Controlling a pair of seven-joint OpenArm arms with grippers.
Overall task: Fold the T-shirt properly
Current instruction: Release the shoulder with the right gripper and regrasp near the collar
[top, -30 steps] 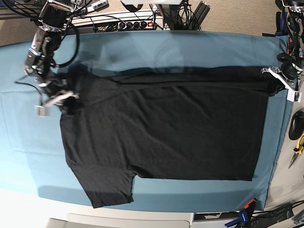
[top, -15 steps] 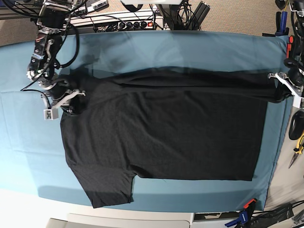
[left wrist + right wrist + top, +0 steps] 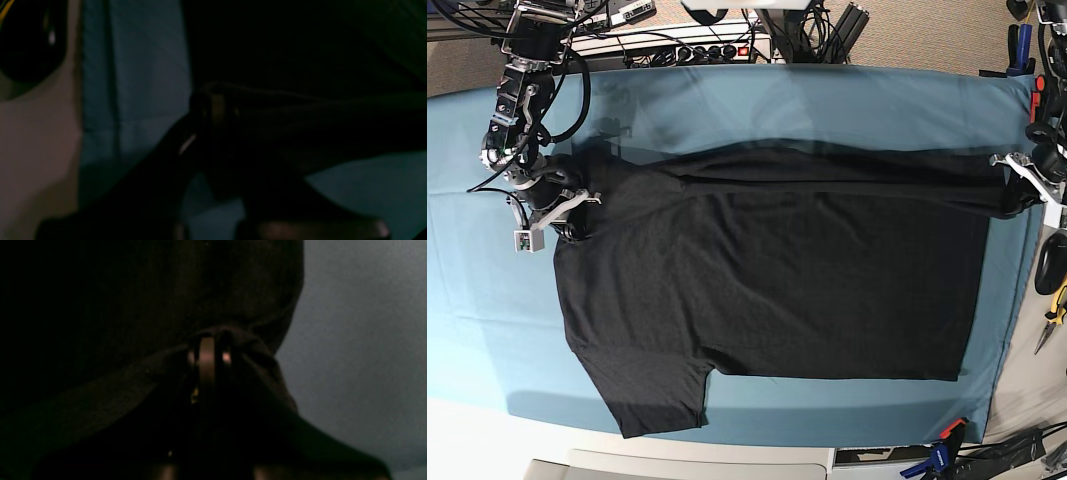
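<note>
Left tool [image 3: 1010,203] clamped, right tool [image 3: 575,220] clamped, arms spread wide

Whole teal table cloth [image 3: 727,100] being viewed from overhead by the base camera, T-shirt [image 3: 777,280] edges being framed very closely by both wrist cameras, black fabric being shared by all views

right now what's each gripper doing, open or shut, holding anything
left gripper: shut on the T-shirt, at its near edge.
right gripper: shut on the T-shirt too.
</note>
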